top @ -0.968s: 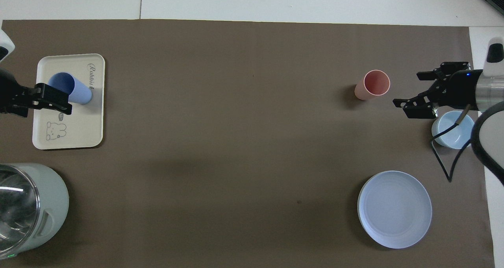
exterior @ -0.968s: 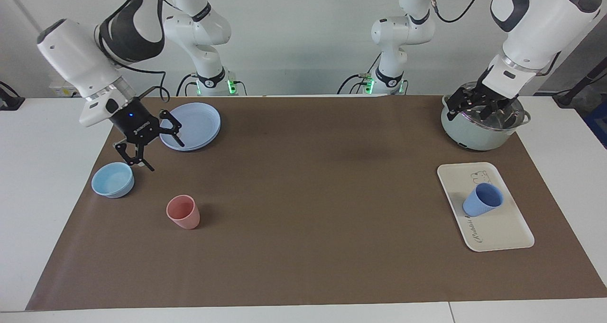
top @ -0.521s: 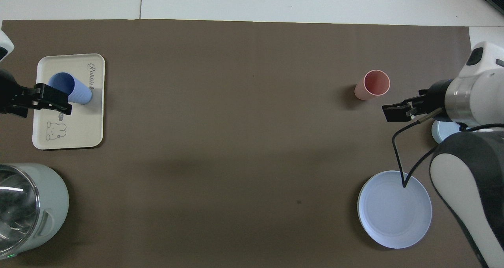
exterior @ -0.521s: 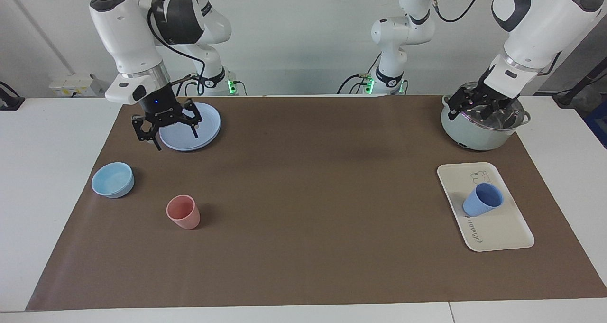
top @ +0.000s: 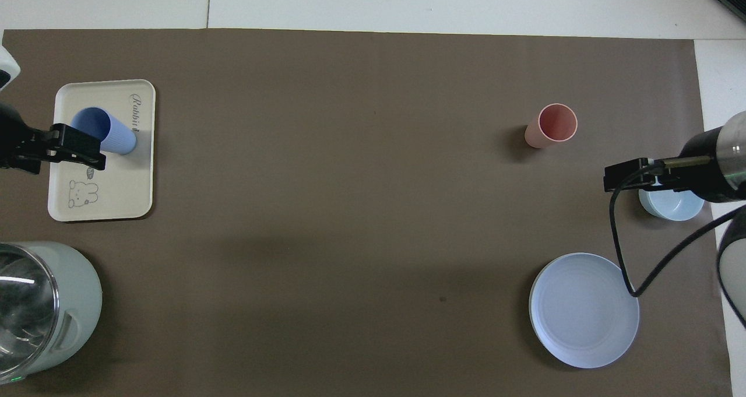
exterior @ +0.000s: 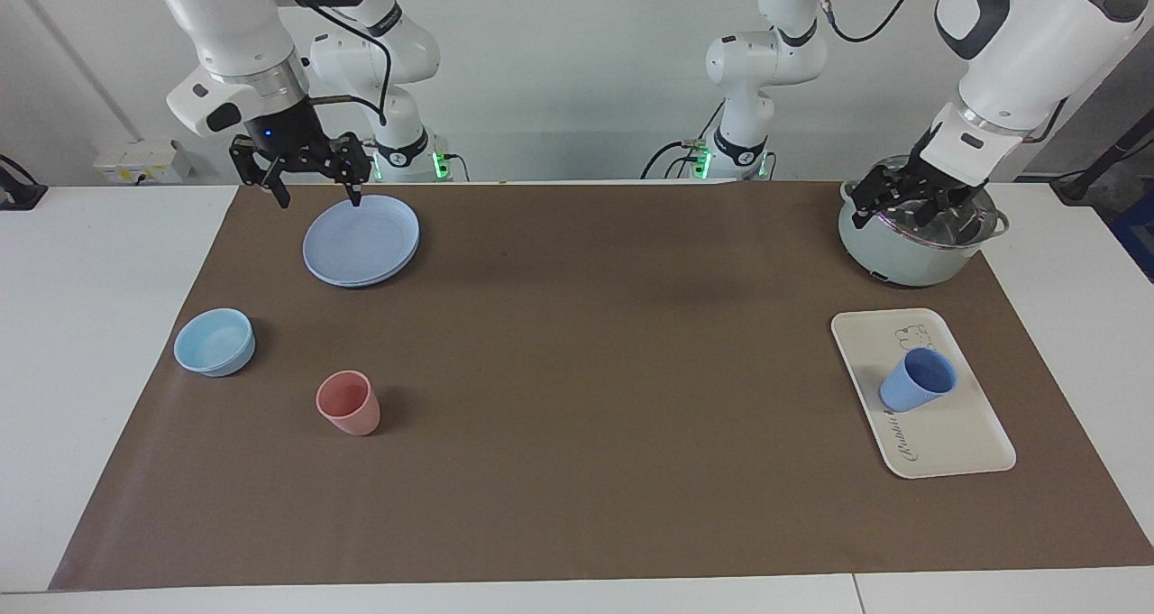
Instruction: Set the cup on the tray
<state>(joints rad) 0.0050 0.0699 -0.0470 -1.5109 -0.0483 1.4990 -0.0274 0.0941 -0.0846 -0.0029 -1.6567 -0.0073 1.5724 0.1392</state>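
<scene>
The periwinkle-blue cup (exterior: 918, 380) stands on the cream tray (exterior: 951, 443), near its middle, between the bear drawing and the script. Both also show in the overhead view, the cup (top: 108, 132) on the tray (top: 116, 193). My left gripper (exterior: 912, 210) is open and empty, up near the tray and apart from the cup. My right gripper (exterior: 320, 195) is open and empty, raised over the mat between the round blue plate and the pink tumbler.
A pale green pot (exterior: 902, 258) stands nearer to the robots than the tray. Toward the right arm's end lie a round blue plate (exterior: 361, 240), a light blue bowl (exterior: 215, 342) and a pink tumbler (exterior: 349, 402). A brown mat (exterior: 595, 343) covers the table.
My right gripper has risen and swung from beside the light blue bowl to over the mat between the plate and the tumbler. The left gripper, the cup and the tray have stayed put.
</scene>
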